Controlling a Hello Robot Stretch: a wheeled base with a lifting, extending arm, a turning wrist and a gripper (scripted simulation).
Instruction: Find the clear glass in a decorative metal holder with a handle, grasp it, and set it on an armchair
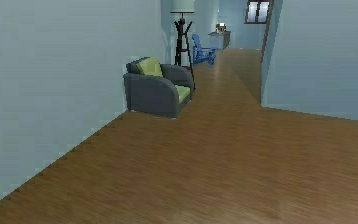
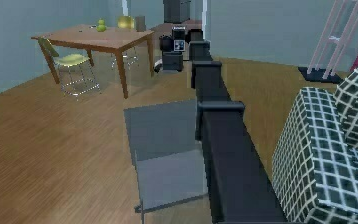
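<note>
A grey armchair (image 1: pixel 159 86) with green cushions stands against the wall at the forward view's left. A black-and-white checked armchair (image 2: pixel 327 140) sits at the arm side view's right edge. My arm (image 2: pixel 222 130) runs up from the bottom edge, and the gripper (image 2: pixel 164 54) is at its far end, close to the corner of a wooden table (image 2: pixel 97 40). Dark shapes lie behind the fingers, so I cannot tell whether the gripper holds anything. Small yellow-green things (image 2: pixel 102 25) rest on the tabletop.
A black coat stand (image 1: pixel 180 40) and a blue chair (image 1: pixel 202 50) stand beyond the grey armchair, down a hallway of wood floor. Yellow wire chairs (image 2: pixel 73 65) surround the table. A grey chair stands left of the arm. A white frame (image 2: pixel 332 40) stands at the upper right.
</note>
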